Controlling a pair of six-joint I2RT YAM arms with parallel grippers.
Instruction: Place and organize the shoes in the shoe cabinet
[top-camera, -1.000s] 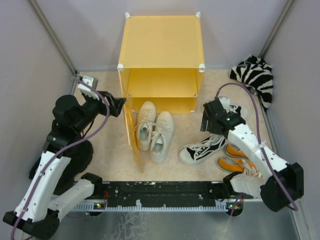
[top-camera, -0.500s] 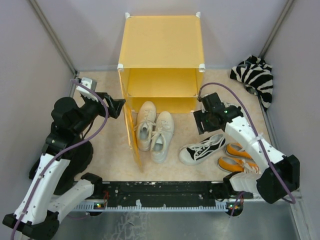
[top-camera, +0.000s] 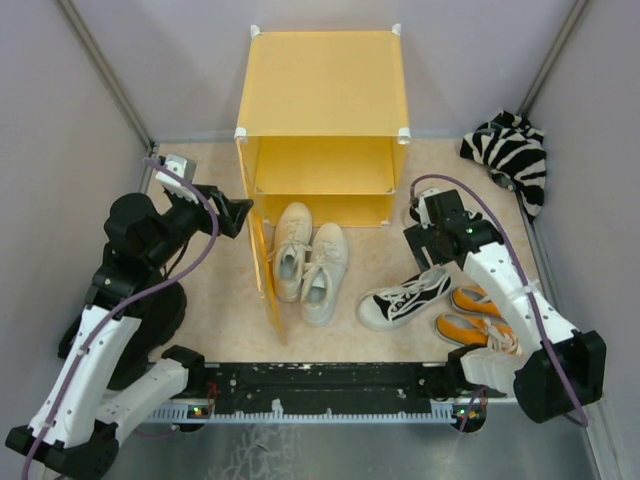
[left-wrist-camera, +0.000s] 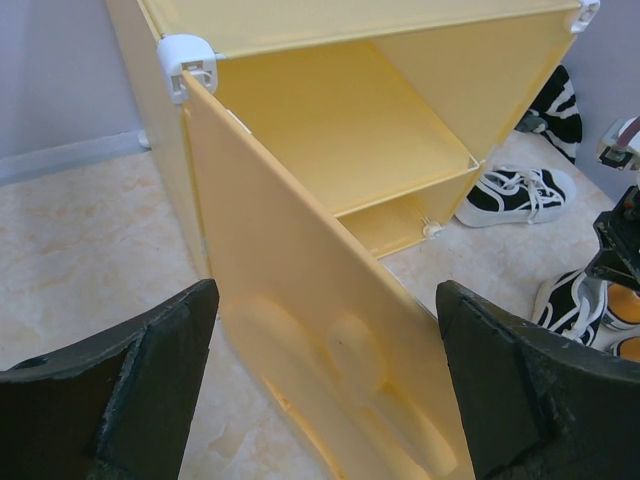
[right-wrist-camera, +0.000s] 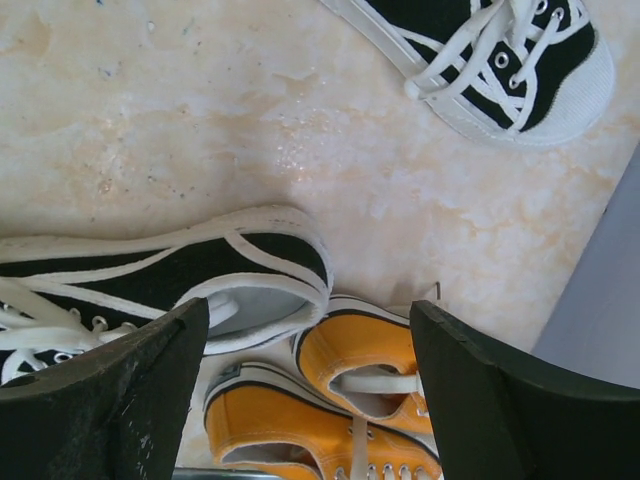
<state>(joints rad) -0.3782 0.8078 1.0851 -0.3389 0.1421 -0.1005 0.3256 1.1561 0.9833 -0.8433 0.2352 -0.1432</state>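
no readable text, labels, brands or numbers on any surface in these views

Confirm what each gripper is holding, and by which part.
Nothing held. Left gripper is open, facing the cabinet door, not clamped on it; right gripper is open above a black sneaker and the orange sneakers, touching neither.
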